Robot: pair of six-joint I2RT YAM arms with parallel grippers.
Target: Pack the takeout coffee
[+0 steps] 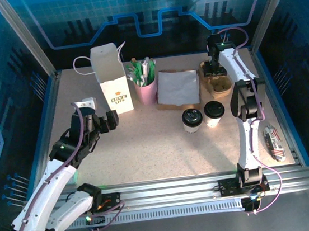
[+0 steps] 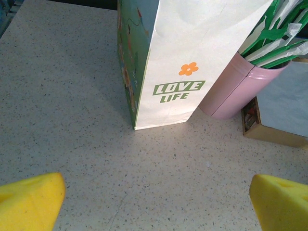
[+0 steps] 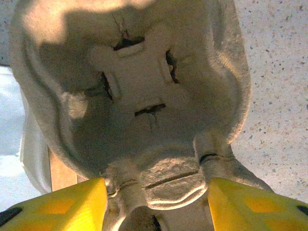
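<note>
1. Takeout coffee: 2 white cups w/ black lids, first cup [image 1: 192, 120] and second cup [image 1: 214, 113]. Both upright, just beside each other, mid-table right of centre. Print too small to read.
2. Just behind them is the pulp carrier [image 1: 222, 87], partly hidden under the right gripper [image 1: 215, 68]. Its yellow fingers sit either side of the carrier's centre ridge, v. close; can't tell if clamped.
3. Left gripper [image 2: 156, 192] is spread wide, holding nothing, well apart from the cups. It faces the bag [image 2: 192, 57] (top cut off) and the pink cup [image 2: 231, 91] (partly out of frame).
</note>
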